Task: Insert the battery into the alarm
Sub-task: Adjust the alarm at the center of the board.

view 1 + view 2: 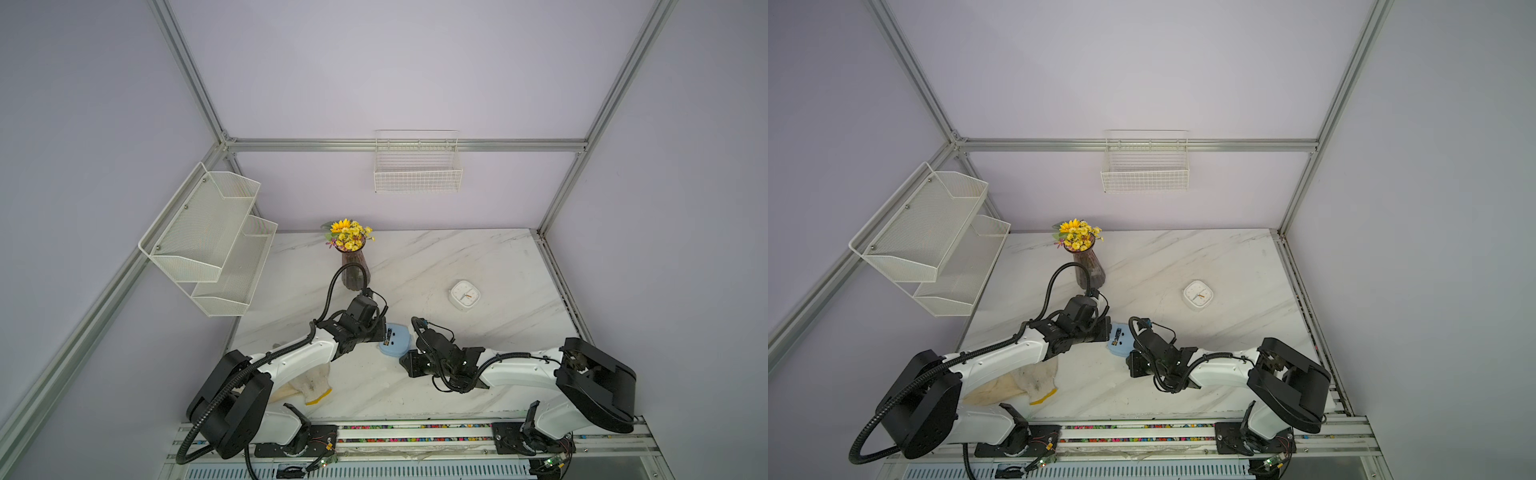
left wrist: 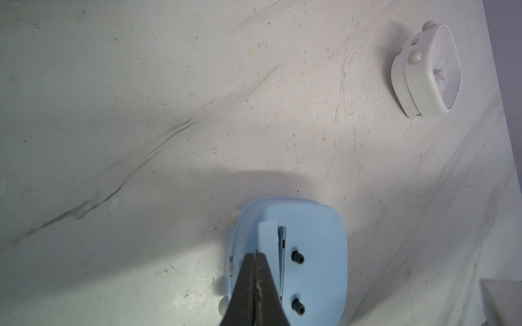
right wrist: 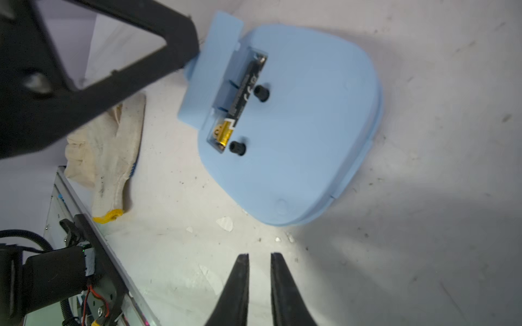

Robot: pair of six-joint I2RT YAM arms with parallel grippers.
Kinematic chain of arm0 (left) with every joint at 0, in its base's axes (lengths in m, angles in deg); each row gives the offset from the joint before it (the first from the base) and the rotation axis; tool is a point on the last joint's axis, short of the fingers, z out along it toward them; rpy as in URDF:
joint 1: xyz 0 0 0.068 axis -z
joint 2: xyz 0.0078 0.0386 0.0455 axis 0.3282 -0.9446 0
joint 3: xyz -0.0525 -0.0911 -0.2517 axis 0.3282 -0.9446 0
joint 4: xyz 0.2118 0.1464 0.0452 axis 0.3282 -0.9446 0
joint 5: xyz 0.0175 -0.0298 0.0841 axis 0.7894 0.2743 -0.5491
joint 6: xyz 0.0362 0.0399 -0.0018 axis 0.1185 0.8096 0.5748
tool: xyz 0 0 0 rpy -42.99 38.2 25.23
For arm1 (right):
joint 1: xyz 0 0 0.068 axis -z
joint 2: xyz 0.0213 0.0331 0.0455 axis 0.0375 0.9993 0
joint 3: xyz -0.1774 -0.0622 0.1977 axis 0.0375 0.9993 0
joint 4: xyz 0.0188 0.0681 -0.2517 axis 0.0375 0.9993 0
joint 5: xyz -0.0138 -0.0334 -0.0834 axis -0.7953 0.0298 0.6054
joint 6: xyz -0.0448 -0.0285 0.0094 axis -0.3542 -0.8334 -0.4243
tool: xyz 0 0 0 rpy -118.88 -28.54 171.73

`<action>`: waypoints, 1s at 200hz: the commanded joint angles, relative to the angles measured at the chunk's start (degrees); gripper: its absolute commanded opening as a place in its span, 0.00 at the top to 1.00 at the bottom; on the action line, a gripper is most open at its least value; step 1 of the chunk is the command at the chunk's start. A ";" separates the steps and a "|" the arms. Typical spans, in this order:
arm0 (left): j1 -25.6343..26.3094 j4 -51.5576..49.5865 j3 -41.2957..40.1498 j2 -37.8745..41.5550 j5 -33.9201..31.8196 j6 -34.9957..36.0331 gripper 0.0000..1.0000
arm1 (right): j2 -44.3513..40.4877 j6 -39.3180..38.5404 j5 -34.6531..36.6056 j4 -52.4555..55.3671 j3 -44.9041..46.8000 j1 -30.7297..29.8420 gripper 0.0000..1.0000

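Left gripper (image 2: 256, 254): fingers pressed together, tips touching the raised battery cover (image 2: 267, 237) of the blue alarm (image 2: 313, 254). Whether the flap's thin edge is pinched, cannot tell.

Right gripper (image 3: 260, 255): fingers a narrow gap apart, nothing between them, just short of the blue alarm's rim and not touching.

Blue alarm lies face down between the two grippers, cover swung up. Battery (image 3: 244, 94) lies in the open compartment, gold end (image 3: 224, 131) showing. Two black knobs (image 3: 261, 91) stand just beside the compartment.

Surface: white marble-patterned table (image 1: 457, 257), grey veins, scuffed and speckled in the wrist views. Room: pale lilac walls, aluminium frame at the corners and along the back wall.

Count:
- arms: two
- alarms: two; the blue one, and a white alarm (image 1: 464, 295) face up, well apart toward the back right
- battery: one
- glove (image 1: 311, 384): one, cream with yellow cuff, partly under the left arm
- vase (image 1: 353, 272) of yellow flowers: one, at the back
- wire basket (image 1: 417, 174): one, on the back wall
- mesh shelf (image 1: 212, 237): one, two tiers, left wall
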 commanded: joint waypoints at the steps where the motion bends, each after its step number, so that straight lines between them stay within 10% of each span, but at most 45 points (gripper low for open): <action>1: -0.39 1.80 -0.83 0.51 0.39 -1.09 1.00 | 1.44 2.74 3.50 -1.11 -1.81 0.00 0.83; 200: 0.68 6.08 -5.57 6.43 -9.88 -17.83 1.00 | 2.20 1.70 8.91 -1.39 -4.17 8.71 0.82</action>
